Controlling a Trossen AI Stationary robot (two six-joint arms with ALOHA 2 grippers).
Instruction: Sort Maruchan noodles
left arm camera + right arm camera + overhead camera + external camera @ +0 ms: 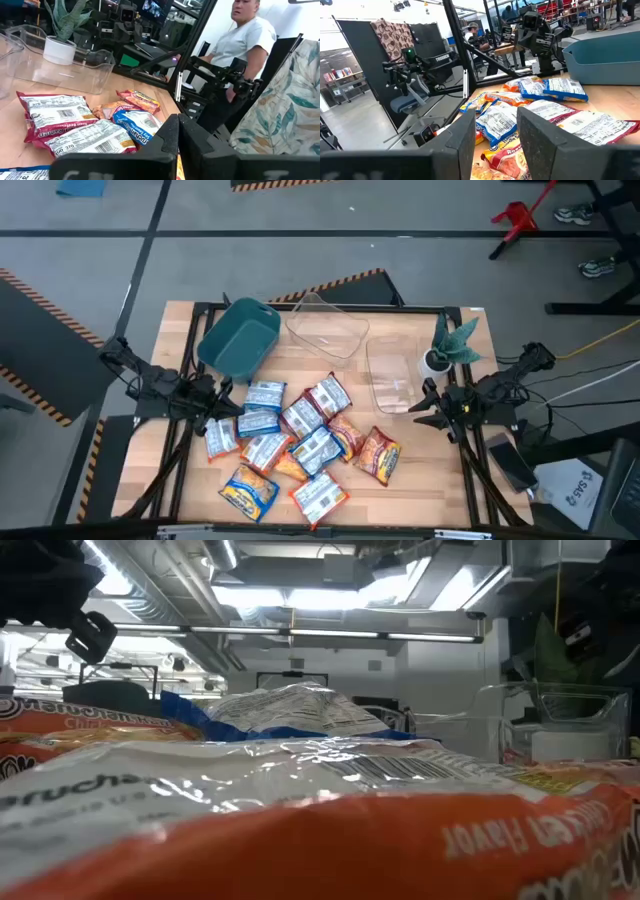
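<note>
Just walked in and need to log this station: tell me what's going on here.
Nothing is being handled yet. A pile of Maruchan noodles packets lies unsorted mid-table. The left hand, shut, sits at the pile's left edge; the right hand, fingers apart and empty, waits by the right side. A teal bin and two clear containers stand behind, with no packets visible in them. A person stands beyond the table.
</note>
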